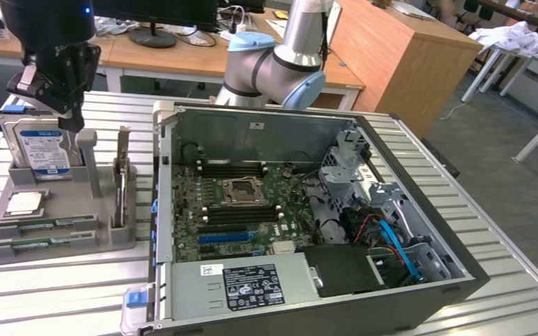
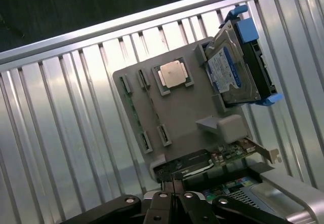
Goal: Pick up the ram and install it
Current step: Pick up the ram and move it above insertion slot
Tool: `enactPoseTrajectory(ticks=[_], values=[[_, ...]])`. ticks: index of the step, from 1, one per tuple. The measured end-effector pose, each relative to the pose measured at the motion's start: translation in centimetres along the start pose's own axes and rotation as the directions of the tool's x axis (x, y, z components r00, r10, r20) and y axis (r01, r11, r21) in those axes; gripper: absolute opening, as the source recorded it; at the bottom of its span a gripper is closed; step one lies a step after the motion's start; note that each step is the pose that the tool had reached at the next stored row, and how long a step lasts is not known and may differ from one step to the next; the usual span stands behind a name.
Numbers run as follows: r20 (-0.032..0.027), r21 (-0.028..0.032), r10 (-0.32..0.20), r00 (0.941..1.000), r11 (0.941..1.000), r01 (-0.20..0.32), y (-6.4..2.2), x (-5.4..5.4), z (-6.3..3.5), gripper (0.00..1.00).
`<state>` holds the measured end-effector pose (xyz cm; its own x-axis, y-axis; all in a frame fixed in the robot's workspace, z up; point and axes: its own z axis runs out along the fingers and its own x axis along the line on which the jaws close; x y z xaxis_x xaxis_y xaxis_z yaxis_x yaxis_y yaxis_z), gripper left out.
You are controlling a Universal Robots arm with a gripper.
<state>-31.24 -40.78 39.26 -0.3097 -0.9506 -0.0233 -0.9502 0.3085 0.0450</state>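
Jaws pressed shut on nothing. In the exterior view they hang over the far end of the gray holder (image 1: pixel 73 241), tips in front of the upper part of the hard drive (image 1: pixel 47 150); can't tell if they touch it. In the wrist view the closed fingertips (image 2: pixel 172 186) sit over the holder's edge, close to the upright expansion card (image 2: pixel 223 158).

Ram (image 1: pixel 43 225) is still in the holder, seated in a slot at its near end, green face with dark chips showing. A second stick (image 1: pixel 37 243) lies parallel just beside it, nearer the holder's front edge. Both are apart from the jaws, untouched.

Processor chip (image 1: pixel 26 203) sits flat in its square recess, between the drive and the ram. The hard drive stands on edge with its blue-white label facing out.

Holder rests on the slatted metal tabletop (image 1: pixel 54 294), on the exterior view's left of the open computer case (image 1: pixel 419 297). Motherboard (image 1: pixel 241 210) is exposed inside, with long dark memory slots on both sides of the processor socket (image 1: pixel 243 189). Arm (image 1: pixel 279 66) rises behind the case.
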Motion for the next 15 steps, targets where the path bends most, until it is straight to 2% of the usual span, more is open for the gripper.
enactPoseTrajectory(ticks=[8, 15], values=[[-0.0023, -0.0013, -0.050, 0.9988, 0.9988, 0.050, 0.01, 0.00, -0.01, 0.10], [-0.0045, -0.0027, -0.103, 0.9947, 0.9947, 0.103, 0.00, 0.00, 0.00, 0.10]])
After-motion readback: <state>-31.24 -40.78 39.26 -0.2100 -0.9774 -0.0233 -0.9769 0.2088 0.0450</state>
